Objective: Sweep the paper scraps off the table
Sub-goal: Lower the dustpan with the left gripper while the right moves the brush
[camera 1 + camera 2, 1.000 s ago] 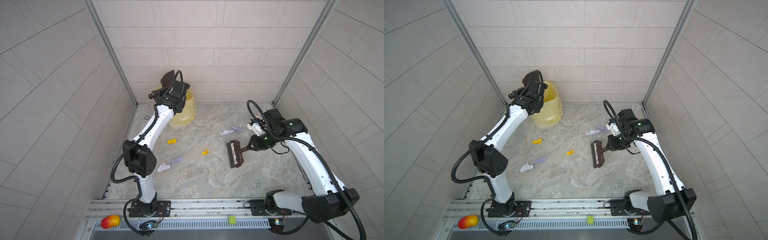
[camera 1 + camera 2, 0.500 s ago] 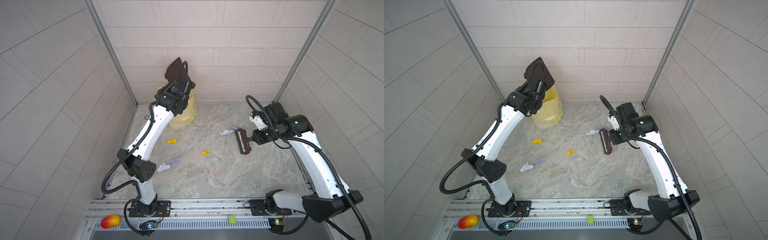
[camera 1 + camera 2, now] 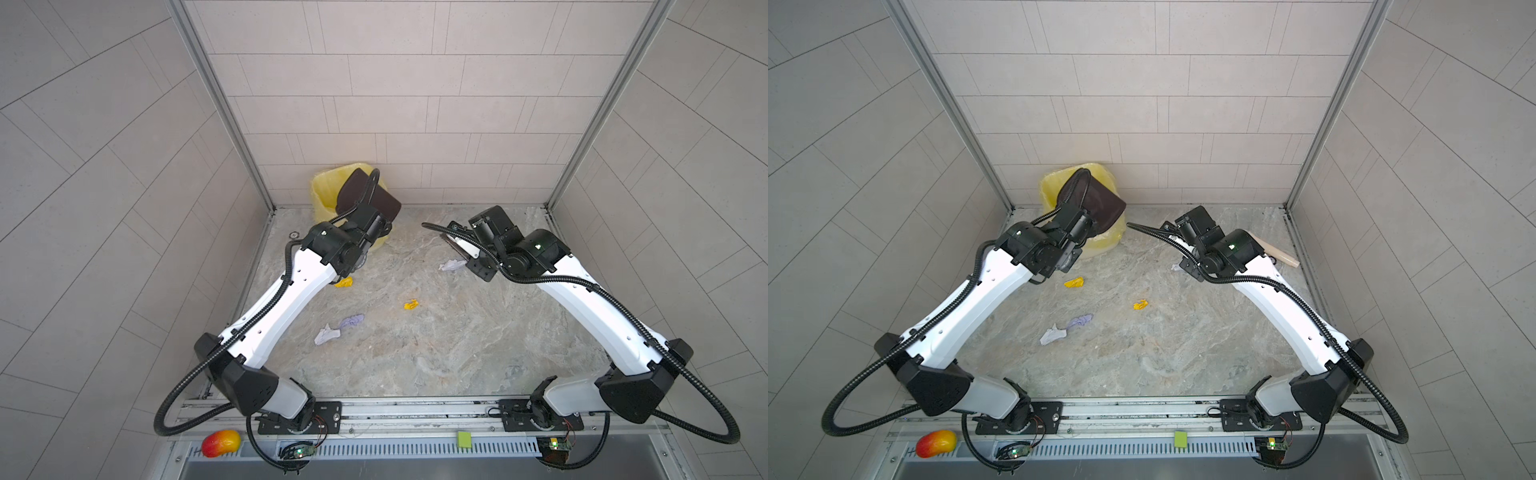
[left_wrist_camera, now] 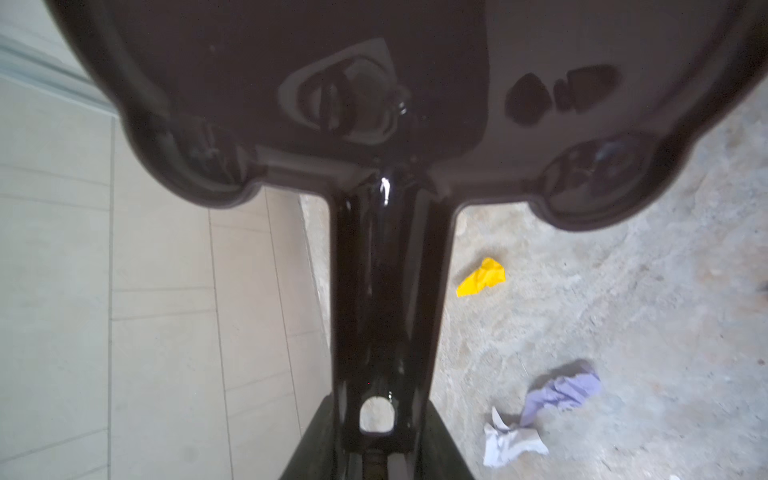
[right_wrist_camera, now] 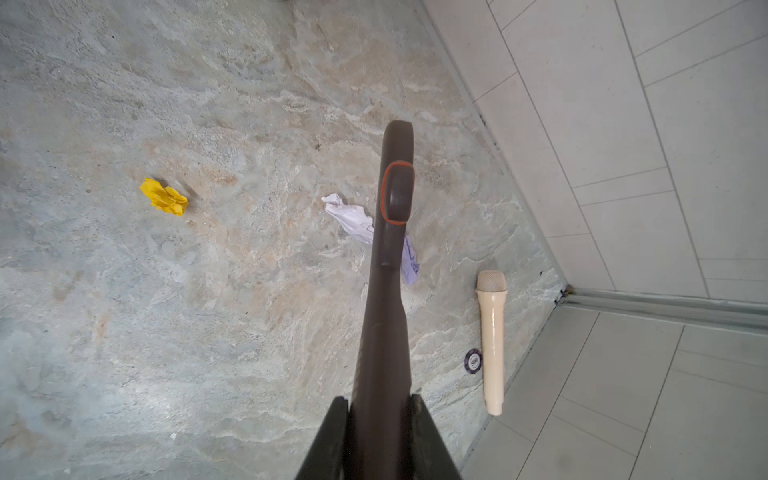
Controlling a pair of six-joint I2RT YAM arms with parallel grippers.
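Observation:
The paper scraps lie on the table (image 3: 457,353): two yellow ones (image 3: 344,282) (image 3: 411,304), a lilac one (image 3: 352,321) touching a white one (image 3: 326,335), and a pale one (image 3: 452,264) beside my right gripper. My left gripper (image 4: 380,401) is shut on the handle of a dark brown dustpan (image 3: 368,195), held tilted over the yellow bin (image 3: 328,189). At the back right, the right gripper (image 5: 379,399) is shut on the handle of a brown brush (image 5: 388,266), whose head hangs just past the pale scrap (image 5: 351,218). The bristles are hidden.
A beige toy microphone (image 5: 492,340) and a purple chip (image 5: 473,360) lie by the right wall. On the front rail sit a red-yellow mango toy (image 3: 936,443) and a small green square (image 3: 1180,439). Tiled walls close in three sides.
The right arm carried the brush from mid-table toward the back, next to the pale scrap. The left arm raised the dustpan over the bin, then lowered it somewhat.

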